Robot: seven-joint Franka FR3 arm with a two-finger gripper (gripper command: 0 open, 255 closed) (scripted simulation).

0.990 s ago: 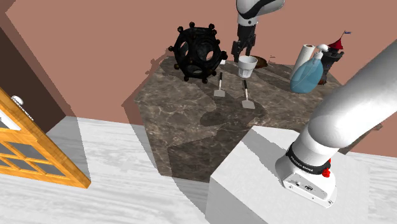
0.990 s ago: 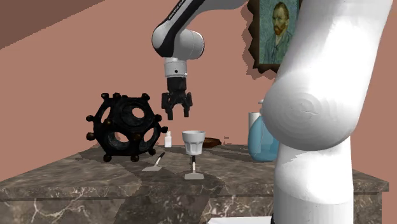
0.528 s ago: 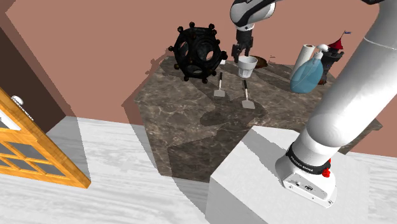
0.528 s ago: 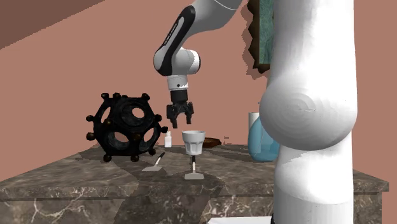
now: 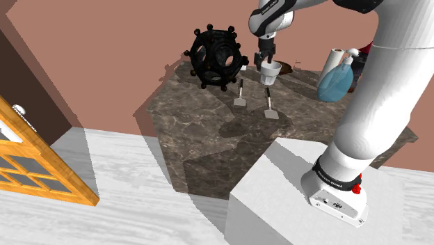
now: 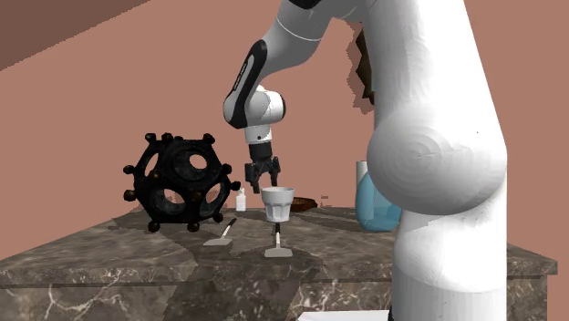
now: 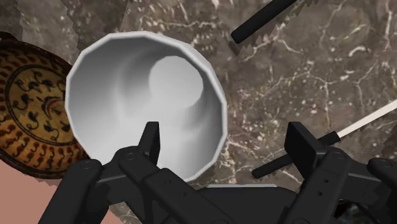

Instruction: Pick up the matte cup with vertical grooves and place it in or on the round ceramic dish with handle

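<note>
Orange wood marks the door (image 5: pixel 31 163) at the shoulder view's far left. Further right we see the dark marble table (image 5: pixel 209 139). On it stand a black cage-like polyhedron (image 5: pixel 218 57), then two small spatulas (image 5: pixel 240 94), then the plain white cup (image 5: pixel 270 72), upright, with the gripper (image 5: pixel 266 60) right at its rim. Right of the cup is a blue spray bottle (image 5: pixel 336 81). In the wrist view we find the fingers spread, one over the cup's inside and the other outside its wall; whether either touches it we cannot tell. The patterned brown dish (image 7: pixel 32 108) lies just beside the cup.
</note>
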